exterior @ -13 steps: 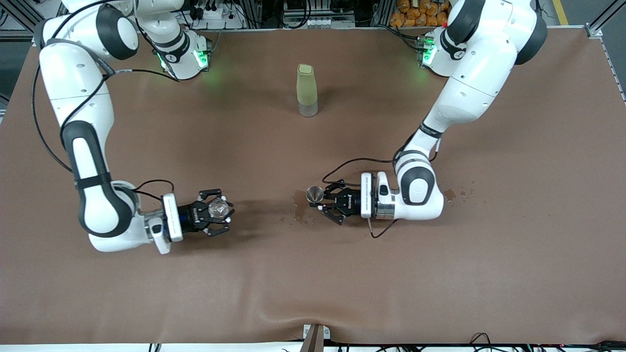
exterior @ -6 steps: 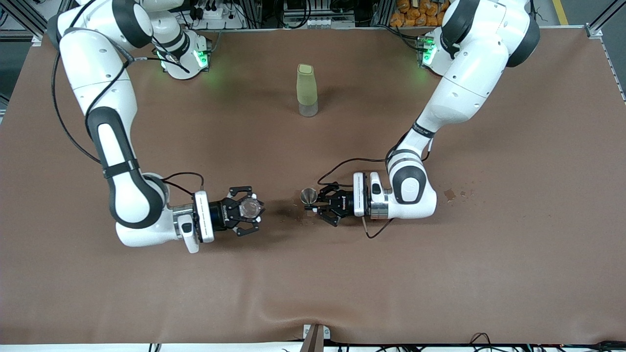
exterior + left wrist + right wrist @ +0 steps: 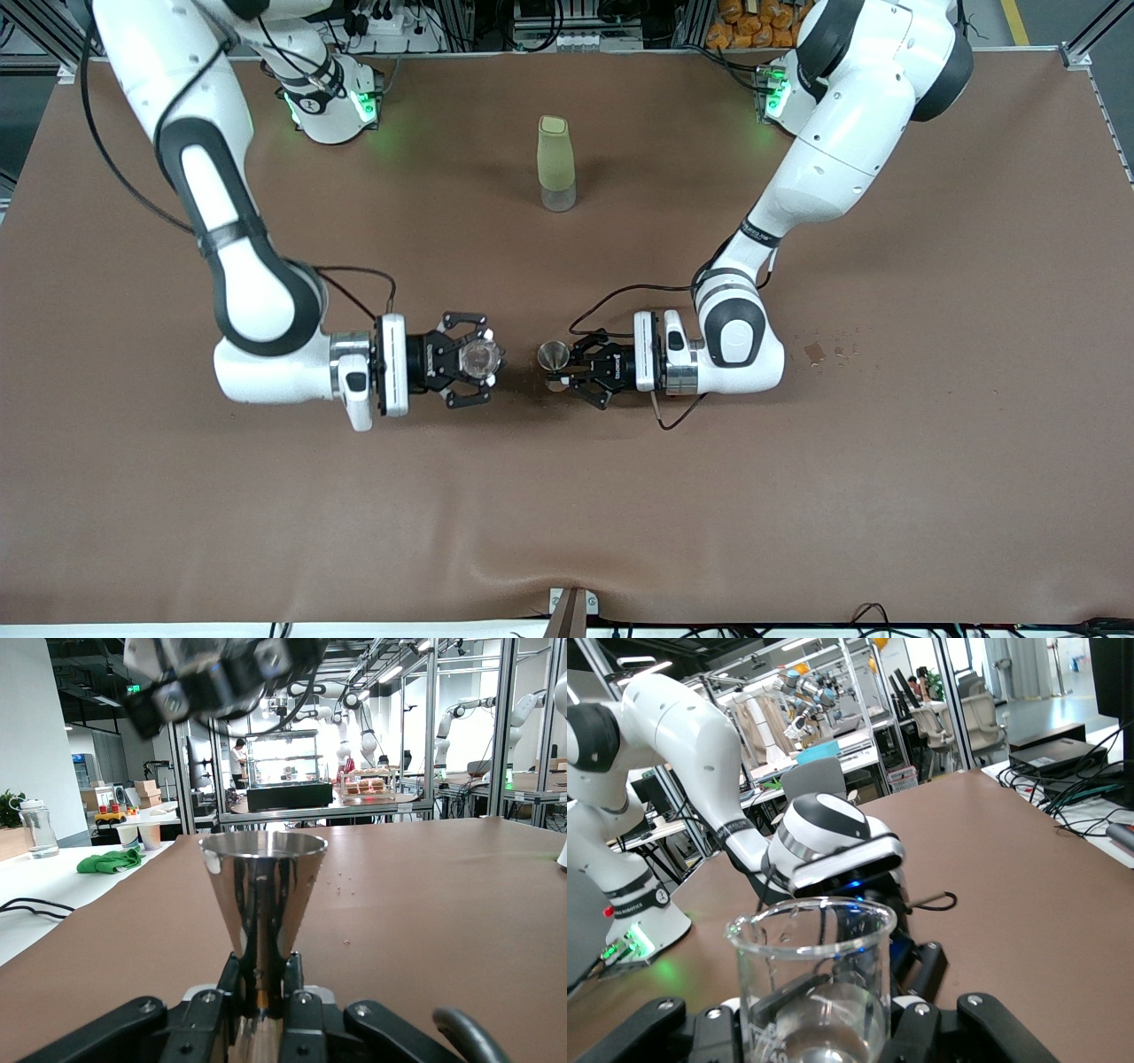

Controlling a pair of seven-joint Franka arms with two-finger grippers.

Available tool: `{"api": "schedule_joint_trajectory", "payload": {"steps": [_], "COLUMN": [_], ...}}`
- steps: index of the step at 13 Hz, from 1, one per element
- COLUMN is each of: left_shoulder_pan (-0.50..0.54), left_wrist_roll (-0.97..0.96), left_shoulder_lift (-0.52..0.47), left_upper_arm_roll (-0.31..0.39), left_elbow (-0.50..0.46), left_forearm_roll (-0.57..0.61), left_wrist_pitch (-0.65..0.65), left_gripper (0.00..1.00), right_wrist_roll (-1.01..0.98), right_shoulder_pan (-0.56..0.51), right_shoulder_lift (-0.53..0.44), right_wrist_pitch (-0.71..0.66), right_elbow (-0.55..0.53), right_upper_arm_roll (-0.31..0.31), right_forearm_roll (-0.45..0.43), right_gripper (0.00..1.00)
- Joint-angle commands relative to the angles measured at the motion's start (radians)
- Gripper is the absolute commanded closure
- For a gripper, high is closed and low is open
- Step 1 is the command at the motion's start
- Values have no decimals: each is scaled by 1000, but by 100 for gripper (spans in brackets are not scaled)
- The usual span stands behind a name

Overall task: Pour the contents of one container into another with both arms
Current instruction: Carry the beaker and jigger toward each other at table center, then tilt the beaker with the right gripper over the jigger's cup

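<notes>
My right gripper [image 3: 478, 360] is shut on the clear glass cup [image 3: 479, 358], held upright above the middle of the brown table [image 3: 567, 496]. The right wrist view shows the cup [image 3: 812, 979] standing between the fingers [image 3: 921, 1028], with a little liquid at its base. My left gripper [image 3: 560, 364] is shut on the silver jigger [image 3: 554, 355], upright and close beside the cup, with a small gap between them. In the left wrist view the jigger [image 3: 261, 904] is pinched at its narrow waist, its upper cone open to the top.
A tall pale-green bottle [image 3: 555, 165] stands farther from the front camera, midway between the two bases. Dark wet spots [image 3: 815, 352] mark the cloth toward the left arm's end, with a faint stain under the jigger. The cloth is wrinkled near the front edge.
The right arm has carried the cup toward the table's middle, closing on the jigger. The left gripper has shifted the jigger slightly toward the cup.
</notes>
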Motion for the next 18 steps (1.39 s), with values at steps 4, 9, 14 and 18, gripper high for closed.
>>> {"api": "schedule_joint_trajectory", "payload": {"steps": [4, 9, 14, 18], "left_shoulder_pan": [-8, -16, -22, -28], "left_wrist_roll": [-31, -23, -25, -29], "left_shoulder_lift": [1, 3, 7, 9], "left_upper_arm_roll": [12, 12, 11, 11], "left_elbow": [15, 11, 11, 5], "left_forearm_roll": [-16, -23, -36, -55], "left_wrist_pitch": [7, 24, 49, 55], "left_gripper": [100, 100, 100, 100], "right_wrist_roll": [67, 32, 41, 169], "right_shoulder_pan": [84, 136, 185, 195], "right_shoulder_lift": [-148, -136, -125, -124], "right_wrist_pitch": [138, 165, 178, 180], "right_elbow": [-187, -187, -205, -224], "right_upper_arm_roll": [-4, -4, -4, -4], "right_forearm_roll": [145, 226, 425, 456], "right_gripper": [100, 100, 100, 100]}}
